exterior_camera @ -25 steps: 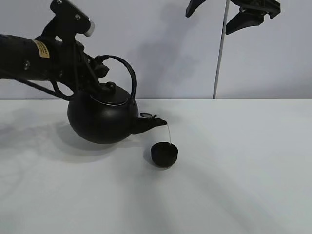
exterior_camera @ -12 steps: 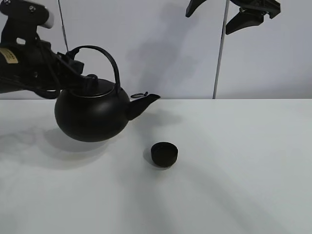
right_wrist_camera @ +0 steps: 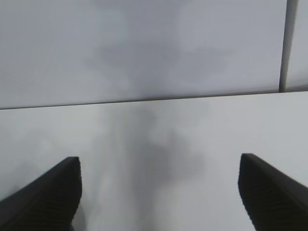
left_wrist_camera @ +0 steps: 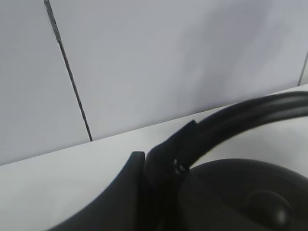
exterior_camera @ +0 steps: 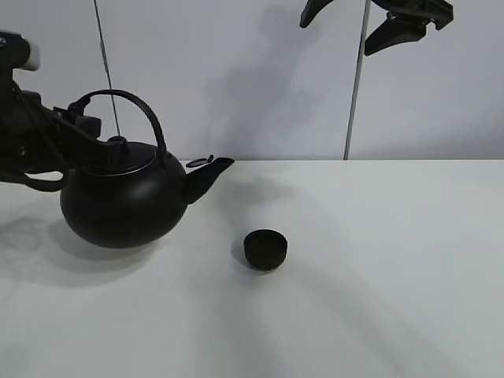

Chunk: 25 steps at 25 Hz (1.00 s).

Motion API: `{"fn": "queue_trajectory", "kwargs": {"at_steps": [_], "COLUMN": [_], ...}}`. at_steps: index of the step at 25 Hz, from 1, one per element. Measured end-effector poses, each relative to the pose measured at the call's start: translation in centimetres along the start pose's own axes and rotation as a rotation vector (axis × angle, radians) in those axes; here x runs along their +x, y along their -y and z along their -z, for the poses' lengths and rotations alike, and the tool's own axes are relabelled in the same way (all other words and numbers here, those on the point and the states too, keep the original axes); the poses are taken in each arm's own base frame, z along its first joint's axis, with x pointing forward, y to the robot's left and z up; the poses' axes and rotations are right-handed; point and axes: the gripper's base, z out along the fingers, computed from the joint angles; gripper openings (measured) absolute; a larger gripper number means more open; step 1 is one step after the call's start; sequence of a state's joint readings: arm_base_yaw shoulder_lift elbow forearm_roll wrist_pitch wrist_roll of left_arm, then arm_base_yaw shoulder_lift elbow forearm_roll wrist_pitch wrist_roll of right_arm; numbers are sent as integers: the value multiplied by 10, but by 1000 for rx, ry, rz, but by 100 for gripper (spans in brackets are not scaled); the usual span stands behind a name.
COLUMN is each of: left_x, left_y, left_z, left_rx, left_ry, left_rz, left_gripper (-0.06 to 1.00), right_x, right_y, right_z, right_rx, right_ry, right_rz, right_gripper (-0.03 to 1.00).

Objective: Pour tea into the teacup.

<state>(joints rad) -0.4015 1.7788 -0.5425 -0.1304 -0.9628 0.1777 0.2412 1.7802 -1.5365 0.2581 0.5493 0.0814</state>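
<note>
The big round black kettle (exterior_camera: 118, 203) is upright at the left, its spout (exterior_camera: 206, 175) pointing right and clear of the cup. My left gripper (exterior_camera: 81, 120) is shut on the kettle's arched handle (exterior_camera: 140, 114). In the left wrist view the gripper (left_wrist_camera: 166, 163) clamps the handle (left_wrist_camera: 250, 113) above the kettle's lid (left_wrist_camera: 240, 192). I cannot tell whether the kettle touches the table. The teacup (exterior_camera: 265, 249), small, black and handleless, stands on the white table (exterior_camera: 394, 260) to the right of the kettle. My right gripper (exterior_camera: 370, 20) is open and empty, high at the back; it shows open in the right wrist view (right_wrist_camera: 161, 192).
A thin dark seam (exterior_camera: 356, 79) runs down the grey back wall behind the table. Another thin line (exterior_camera: 106, 71) runs down the wall behind the kettle. Nothing else stands on the table.
The kettle was tilted, pouring a thin stream into the cup. It has swung back upright, moved left and lower with my left arm. The stream has stopped. The right arm has not moved.
</note>
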Motion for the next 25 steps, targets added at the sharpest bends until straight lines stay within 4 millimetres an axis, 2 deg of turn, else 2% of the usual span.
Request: {"fn": "queue_trajectory", "kwargs": {"at_steps": [5,10,25], "left_x": [0,11,24], "left_y": [-1,1,1], "left_z": [3,3,15], "left_rx": [-15,1,10], "left_ry": [42,8,-44], "left_rz": [23,20,12], "left_gripper": [9,9,9], "right_x": [0,0,0], "right_y": [0,0,0], "right_z": [0,0,0], "right_rx": [0,0,0], "right_ry": [0,0,0], "right_rz": [0,0,0], "right_gripper": [61,61,61]}}
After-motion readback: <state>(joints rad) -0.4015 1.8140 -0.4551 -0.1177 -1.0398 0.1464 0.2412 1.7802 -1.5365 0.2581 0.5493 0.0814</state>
